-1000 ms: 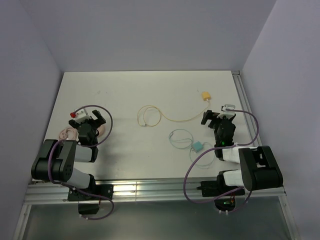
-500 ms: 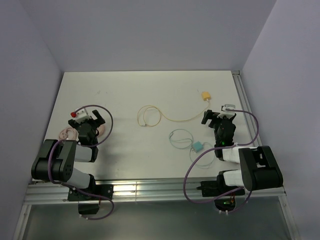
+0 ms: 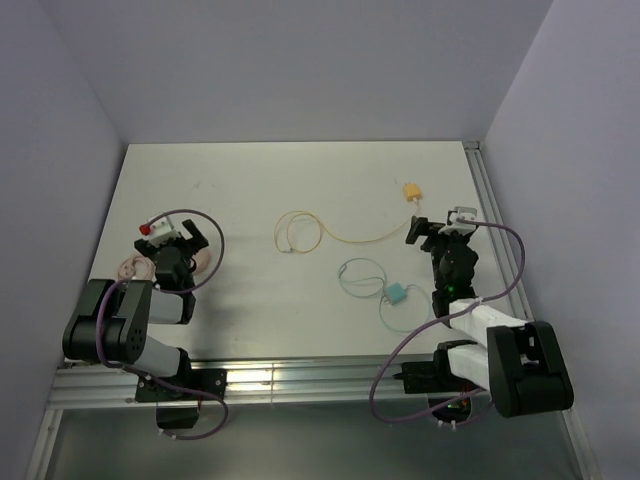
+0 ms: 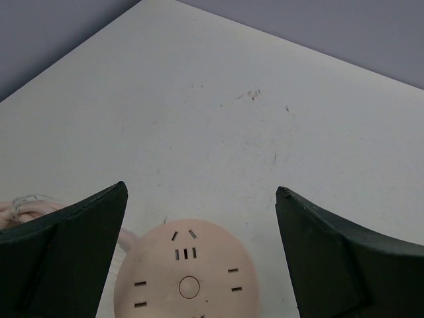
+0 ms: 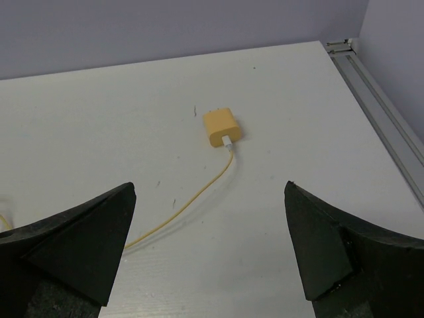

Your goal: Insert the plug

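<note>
While the right gripper (image 5: 210,192) is hovering with its jaws spread wide and gripping nothing, the yellow plug (image 5: 222,128) is lying flat on the table (image 5: 99,119) at 12 o'clock beyond the fingertips, well apart from them. Its yellow cable (image 5: 197,201) is trailing back toward 7 o'clock between the fingers. The left gripper (image 4: 200,199), jaws likewise spread and empty, is hanging over the round pink socket (image 4: 187,275), which is sitting between its fingers at 6 o'clock.

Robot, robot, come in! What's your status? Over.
Left claw open above pink socket. Right claw open, facing yellow plug. Plug lies on table, ungrabbed. Nothing between claw and plug.
</note>
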